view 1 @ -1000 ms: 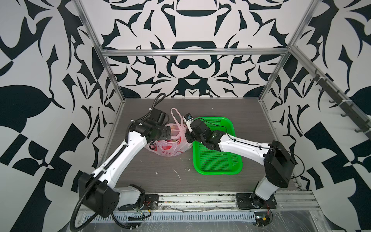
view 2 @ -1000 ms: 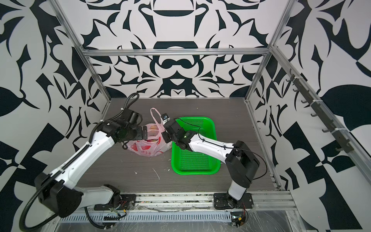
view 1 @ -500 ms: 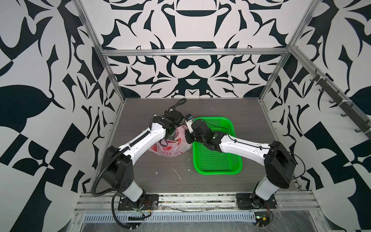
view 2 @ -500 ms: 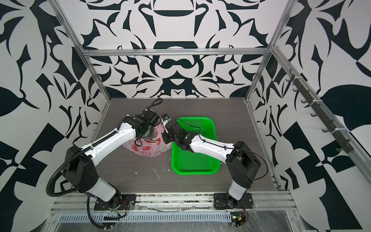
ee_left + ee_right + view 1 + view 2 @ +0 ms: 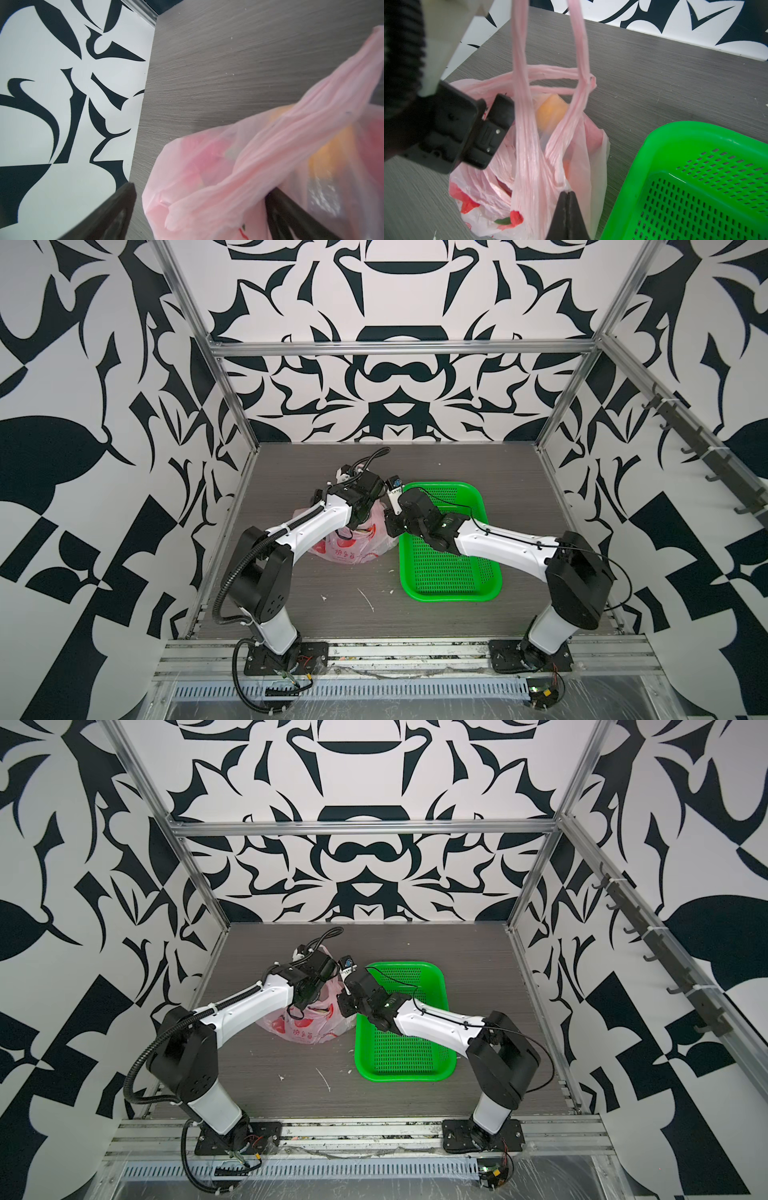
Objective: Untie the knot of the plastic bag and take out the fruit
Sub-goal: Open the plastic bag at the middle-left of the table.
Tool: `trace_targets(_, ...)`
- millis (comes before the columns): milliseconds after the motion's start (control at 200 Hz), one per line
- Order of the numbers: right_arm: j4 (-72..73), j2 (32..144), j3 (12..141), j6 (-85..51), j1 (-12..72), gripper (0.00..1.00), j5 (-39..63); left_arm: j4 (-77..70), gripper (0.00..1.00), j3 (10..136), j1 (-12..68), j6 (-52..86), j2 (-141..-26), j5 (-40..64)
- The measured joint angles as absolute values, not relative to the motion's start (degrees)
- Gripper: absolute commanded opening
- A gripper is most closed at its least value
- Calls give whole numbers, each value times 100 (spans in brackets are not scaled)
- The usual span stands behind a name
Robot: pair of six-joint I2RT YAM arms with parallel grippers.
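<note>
The left claw has swung over the bag, spread wide astride a handle, while the right claw stays clenched on the plastic, with the bag on the counter just beside the basket and the fruit inside, so a pull-open looks next.

Green basket just beside plastic bag; open table beyond both.
</note>
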State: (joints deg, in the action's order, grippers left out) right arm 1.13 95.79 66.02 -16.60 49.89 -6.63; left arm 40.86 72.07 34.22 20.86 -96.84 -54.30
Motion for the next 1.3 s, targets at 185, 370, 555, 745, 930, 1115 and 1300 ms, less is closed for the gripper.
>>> trace_targets(185,121,9579,6602,-1658,5002,0,-637,3837,91,7041,3203,1994,-9677,-5400)
trace_targets(370,161,9579,6602,-1658,5002,0,-620,3712,88,6906,2961,1946,-9570,-5356)
trace_targets(555,178,9579,6602,-1660,5002,0,-617,3680,72,6906,2886,1955,-9470,-5404)
trace_targets(745,217,9579,6600,-1660,5002,0,-617,3677,24,6906,2880,1942,-9467,-5411)
trace_targets(930,224,9579,6600,-1660,5013,4,-620,3701,0,6879,2877,2169,-9343,-5330)
trace_targets(1115,134,9502,6591,-1758,5122,15,-878,3597,0,6517,2873,2416,-8683,-5050)
trace_targets(1300,21,9096,6580,-1837,5548,24,-1542,3317,0,6055,2860,2738,-7876,-4523)
